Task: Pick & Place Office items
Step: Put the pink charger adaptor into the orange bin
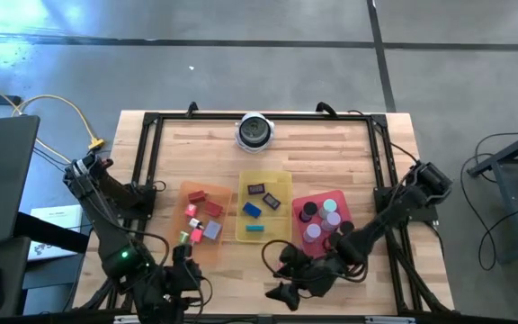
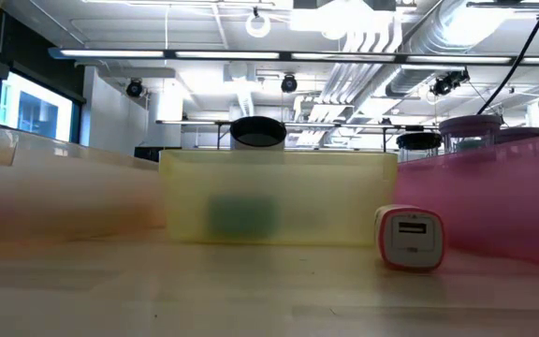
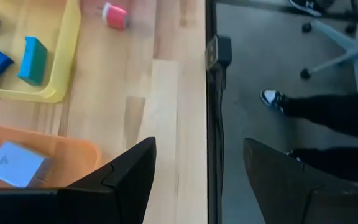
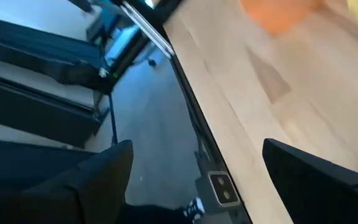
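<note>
Pink-and-white charger block (image 2: 410, 238) lies on the wooden surface (image 1: 331, 148) just before the yellow tray (image 1: 280, 177), near both empty hands, left hand (image 3: 197, 180) and right hand (image 4: 194, 180), their fingers apart, no writing legible.

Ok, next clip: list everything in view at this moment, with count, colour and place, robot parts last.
Orange tray: one, translucent, left of the three; holds red, pink, green and grey bits.
Yellow tray: one, middle; holds two dark blocks, a blue block and a teal block.
Red tray: one, right; holds jars with round lids, black, purple and teal.
Pink-and-white piece: one, on bare wood in front of the trays, nearest the low camera.
Silver-and-black round object: one, far edge of the table, centre.
Person: dark trouser legs and a shoe, on the floor beside the table.
Left hand: open, empty, near edge by the orange tray.
Right hand: open, empty, near edge below the red tray.
</note>
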Motion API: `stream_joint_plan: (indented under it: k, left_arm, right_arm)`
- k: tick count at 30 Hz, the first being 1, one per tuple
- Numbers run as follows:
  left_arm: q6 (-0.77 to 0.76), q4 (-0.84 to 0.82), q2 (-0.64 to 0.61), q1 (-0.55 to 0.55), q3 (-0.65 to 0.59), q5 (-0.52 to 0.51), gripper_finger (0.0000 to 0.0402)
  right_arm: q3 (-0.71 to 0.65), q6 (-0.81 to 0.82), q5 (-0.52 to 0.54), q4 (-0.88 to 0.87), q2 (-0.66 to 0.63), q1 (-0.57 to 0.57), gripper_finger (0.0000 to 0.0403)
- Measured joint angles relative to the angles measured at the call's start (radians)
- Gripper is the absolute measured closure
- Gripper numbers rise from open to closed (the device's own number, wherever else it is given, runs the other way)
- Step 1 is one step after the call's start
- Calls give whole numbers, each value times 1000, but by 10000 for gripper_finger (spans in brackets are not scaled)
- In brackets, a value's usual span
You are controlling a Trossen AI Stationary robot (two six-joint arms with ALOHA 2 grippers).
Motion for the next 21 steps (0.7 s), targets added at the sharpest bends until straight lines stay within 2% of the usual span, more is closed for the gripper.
stream_joint_plan:
  k: [5, 13, 21]
  left_arm:
    - [0, -22, 0, -17, 0, 34, 170]
    - [-48, -97, -1, -31, 0, 89, 170]
    - [-47, -162, -2, -39, 0, 90, 169]
  right_arm:
    - [0, 122, -68, -6, 27, -23, 55]
    - [0, 297, -75, -139, 30, -51, 55]
    - [0, 423, -118, -244, 30, -63, 55]
